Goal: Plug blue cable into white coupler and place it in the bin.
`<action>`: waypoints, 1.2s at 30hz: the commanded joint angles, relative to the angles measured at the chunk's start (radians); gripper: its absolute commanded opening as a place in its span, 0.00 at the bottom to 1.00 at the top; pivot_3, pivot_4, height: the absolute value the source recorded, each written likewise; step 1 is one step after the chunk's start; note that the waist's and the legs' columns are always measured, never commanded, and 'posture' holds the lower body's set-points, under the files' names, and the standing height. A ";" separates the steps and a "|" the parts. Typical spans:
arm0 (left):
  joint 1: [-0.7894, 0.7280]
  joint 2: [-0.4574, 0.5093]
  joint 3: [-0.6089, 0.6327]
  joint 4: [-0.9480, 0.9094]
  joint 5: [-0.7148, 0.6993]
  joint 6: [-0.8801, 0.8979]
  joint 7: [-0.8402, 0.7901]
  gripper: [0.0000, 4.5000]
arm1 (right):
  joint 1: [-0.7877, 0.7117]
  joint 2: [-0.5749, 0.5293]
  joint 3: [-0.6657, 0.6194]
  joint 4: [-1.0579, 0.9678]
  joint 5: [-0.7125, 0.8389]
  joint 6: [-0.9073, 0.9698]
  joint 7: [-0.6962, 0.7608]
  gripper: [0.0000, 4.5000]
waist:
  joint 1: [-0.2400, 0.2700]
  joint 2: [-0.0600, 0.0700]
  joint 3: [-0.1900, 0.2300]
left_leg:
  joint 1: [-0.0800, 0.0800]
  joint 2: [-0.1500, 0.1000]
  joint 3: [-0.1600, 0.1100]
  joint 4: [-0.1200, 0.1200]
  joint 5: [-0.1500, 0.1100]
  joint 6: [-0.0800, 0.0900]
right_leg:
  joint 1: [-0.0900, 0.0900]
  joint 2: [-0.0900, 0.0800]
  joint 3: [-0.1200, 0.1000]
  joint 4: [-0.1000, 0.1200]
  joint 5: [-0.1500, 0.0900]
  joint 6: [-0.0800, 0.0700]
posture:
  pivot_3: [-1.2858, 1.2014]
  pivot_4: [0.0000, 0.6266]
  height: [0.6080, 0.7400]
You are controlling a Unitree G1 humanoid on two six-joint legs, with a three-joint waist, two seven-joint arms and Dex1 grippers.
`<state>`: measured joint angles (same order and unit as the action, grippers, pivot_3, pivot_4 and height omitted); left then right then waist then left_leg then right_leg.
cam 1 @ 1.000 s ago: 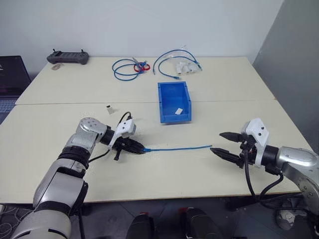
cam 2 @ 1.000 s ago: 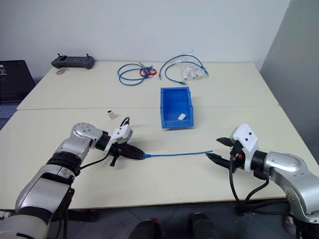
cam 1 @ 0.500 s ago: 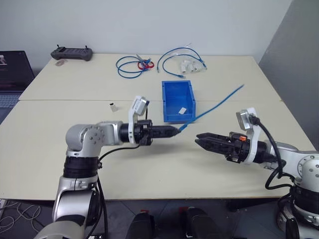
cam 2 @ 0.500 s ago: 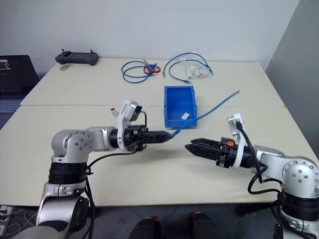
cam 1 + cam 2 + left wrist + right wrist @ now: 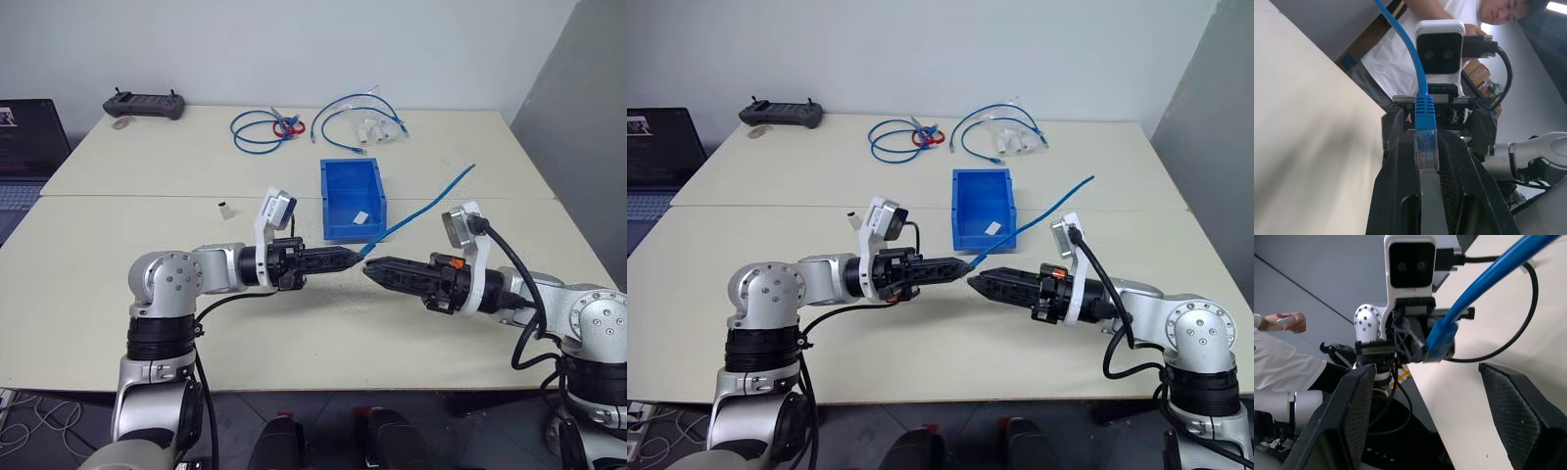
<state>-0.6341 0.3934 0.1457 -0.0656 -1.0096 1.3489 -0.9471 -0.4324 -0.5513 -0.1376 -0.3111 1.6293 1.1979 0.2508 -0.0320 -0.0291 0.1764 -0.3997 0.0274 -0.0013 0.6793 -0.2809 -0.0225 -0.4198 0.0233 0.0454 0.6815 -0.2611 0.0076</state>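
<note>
At the frame's center, the left gripper is pinching the blue cable by its plug, pointing level at the right gripper, whose fingers are gaping wide, tip to tip.

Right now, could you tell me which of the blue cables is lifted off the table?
The straight blue cable, pinched at its plug by the left claw; the looped cables lie at the table's far edge.

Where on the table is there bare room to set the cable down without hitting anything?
Free: the near table half below both grippers, and the left stretch beyond the small white block. Also bare right of the bin, though the blue cable hangs over it. Crowded: the far edge, with looped cables, white parts and a controller.
</note>
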 commanded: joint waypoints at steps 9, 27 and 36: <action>0.004 0.023 -0.024 -0.027 -0.028 -0.029 -0.014 0.04 | -0.036 0.003 0.014 0.006 0.039 -0.072 -0.038 0.79 | 0.000 0.000 0.000 | 0.000 0.000 0.000 0.000 0.000 0.000 | 0.000 0.000 0.000 -0.001 0.000 0.000 | 0.52 0.24 1.00; -0.001 0.033 -0.050 -0.018 -0.033 -0.081 -0.012 0.04 | -0.047 -0.005 0.040 0.017 0.055 -0.077 -0.029 0.75 | 0.000 0.000 0.000 | 0.000 0.000 0.000 0.000 0.000 0.000 | 0.000 0.000 0.000 -0.001 0.000 0.000 | 0.52 0.24 1.00; -0.010 0.045 -0.053 -0.005 -0.026 -0.091 -0.020 0.04 | -0.055 -0.015 0.042 0.021 0.036 -0.072 -0.023 0.75 | 0.000 0.000 0.000 | 0.000 0.000 0.000 0.000 0.000 0.000 | 0.000 0.000 0.000 -0.001 0.000 0.000 | 0.52 0.24 1.00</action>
<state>-0.6299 0.4317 0.0845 -0.0636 -1.0198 1.2750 -0.9527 -0.4648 -0.5546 -0.0938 -0.2770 1.6513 1.1345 0.2159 -0.0316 -0.0291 0.1765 -0.4002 0.0273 -0.0009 0.6789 -0.2809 -0.0225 -0.4201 0.0234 0.0457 0.6807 -0.2612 0.0076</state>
